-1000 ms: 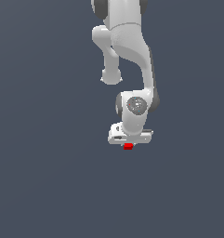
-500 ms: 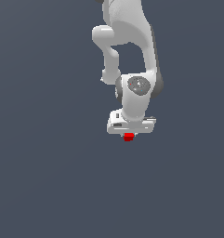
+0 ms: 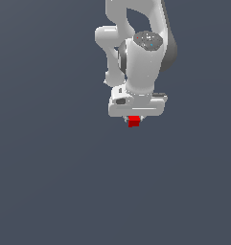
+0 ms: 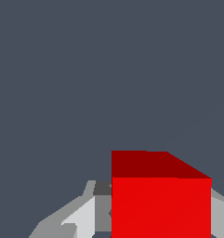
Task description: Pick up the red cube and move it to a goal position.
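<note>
Plain dark slate-grey backdrop [image 3: 45, 182] fills exterior view edge to edge. Uniform tone, no texture, no seams, no markings. No horizon or edge visible; cannot tell whether floor, wall, or empty simulator background. Same flat grey surface [image 4: 62, 83] fills most of wrist view. Faint lighter gradient toward one side in both views, nothing more. No other loose objects visible in either view.

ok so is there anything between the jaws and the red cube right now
Nothing: the wrist view shows the gripper closed directly on the red cube, the jaws flanking its sides. In the exterior view the cube pokes out just beneath the gripper.
</note>
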You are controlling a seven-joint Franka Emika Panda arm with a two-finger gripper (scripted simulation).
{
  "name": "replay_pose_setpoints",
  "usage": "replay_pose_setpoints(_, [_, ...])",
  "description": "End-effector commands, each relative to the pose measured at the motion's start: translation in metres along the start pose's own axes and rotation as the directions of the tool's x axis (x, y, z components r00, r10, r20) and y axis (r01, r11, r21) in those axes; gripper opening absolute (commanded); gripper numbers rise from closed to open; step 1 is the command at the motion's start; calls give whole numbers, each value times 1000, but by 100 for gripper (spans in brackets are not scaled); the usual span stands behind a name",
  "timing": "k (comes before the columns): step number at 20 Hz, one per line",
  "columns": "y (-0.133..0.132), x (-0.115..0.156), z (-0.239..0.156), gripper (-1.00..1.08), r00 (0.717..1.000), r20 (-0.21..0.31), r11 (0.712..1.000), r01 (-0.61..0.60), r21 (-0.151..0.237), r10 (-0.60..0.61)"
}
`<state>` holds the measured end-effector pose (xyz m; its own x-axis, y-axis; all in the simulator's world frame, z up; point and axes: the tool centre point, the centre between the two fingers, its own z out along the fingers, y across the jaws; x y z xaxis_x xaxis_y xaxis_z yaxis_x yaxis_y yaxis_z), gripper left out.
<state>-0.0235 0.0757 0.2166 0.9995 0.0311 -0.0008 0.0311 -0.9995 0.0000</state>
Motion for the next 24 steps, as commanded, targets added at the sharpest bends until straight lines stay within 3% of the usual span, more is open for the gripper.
replay_pose_setpoints(1, [1,-7,-31,-100,1000,0,1000,0,0,0])
replay_pose_setpoints(13, [6,-29,-143,-100,1000,0,1000,0,0,0])
replay_pose_setpoints(24, [7,-34,-177,-100,1000,0,1000,0,0,0])
